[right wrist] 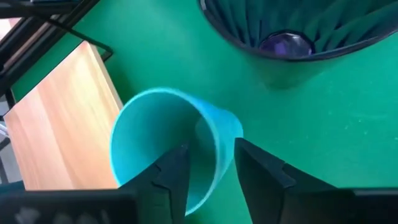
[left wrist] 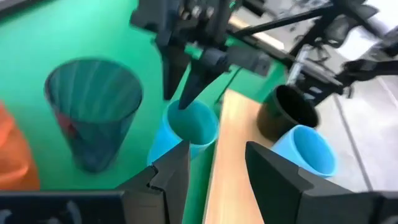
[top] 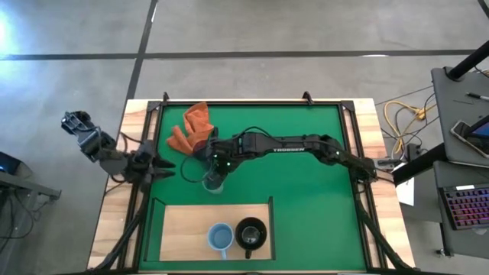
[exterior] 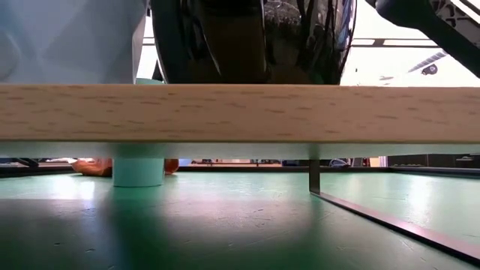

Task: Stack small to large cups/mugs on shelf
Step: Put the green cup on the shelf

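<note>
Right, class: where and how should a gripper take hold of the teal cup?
By the rim wall, from straight above. The teal cup stands upright, mouth open, without a handle, and the shelf edge crowds one side. The right gripper hangs at its rim; the left gripper waits at the mat's left edge.

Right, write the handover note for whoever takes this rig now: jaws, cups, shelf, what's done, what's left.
Left gripper: at the mat's left edge, jaws open, empty.
Right gripper: mid-mat, jaws part open at the rim of the turquoise cup, which is on the green mat just off the shelf.
Ribbed dark cup: upright on the mat beside the orange cloth.
Done: the light blue mug and the black mug stand side by side on the shelf.
Left: bring both cups to the shelf and stack by size.
</note>
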